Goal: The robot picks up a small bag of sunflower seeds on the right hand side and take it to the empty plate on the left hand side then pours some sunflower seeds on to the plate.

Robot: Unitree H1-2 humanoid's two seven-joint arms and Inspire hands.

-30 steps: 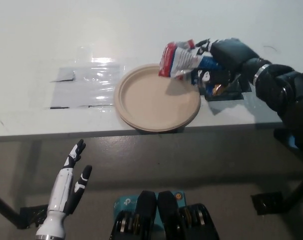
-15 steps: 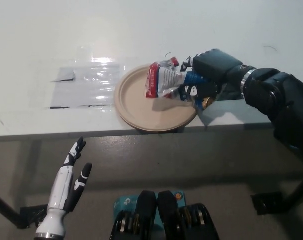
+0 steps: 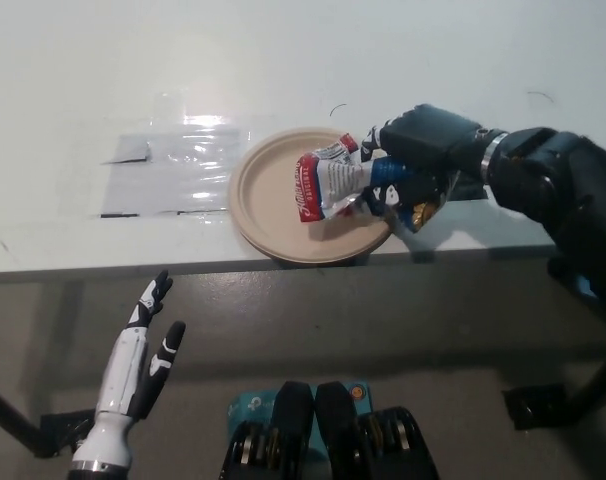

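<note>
The white left robot hand [image 3: 133, 375] is being kept released, well below the plate [image 3: 268, 195]. Over the plate's right half, the seed bag [image 3: 328, 185] is being grasped sideways, mouth leftward, by the black right robot hand [image 3: 418, 160].

R hand [image 3: 415, 150], black, clamps the seed bag [image 3: 328, 184] w/ its fingers [image 3: 383, 195], bag tipped sideways over the right part of the tan plate [image 3: 263, 195]. Plate sits at the front edge of the white tabletop [image 3: 73, 80]. Clear plastic sheet [image 3: 168, 170] lies just left of plate. L hand [image 3: 143, 355], white, hangs below tabletop edge, fingers apart, holding nothing.
</note>
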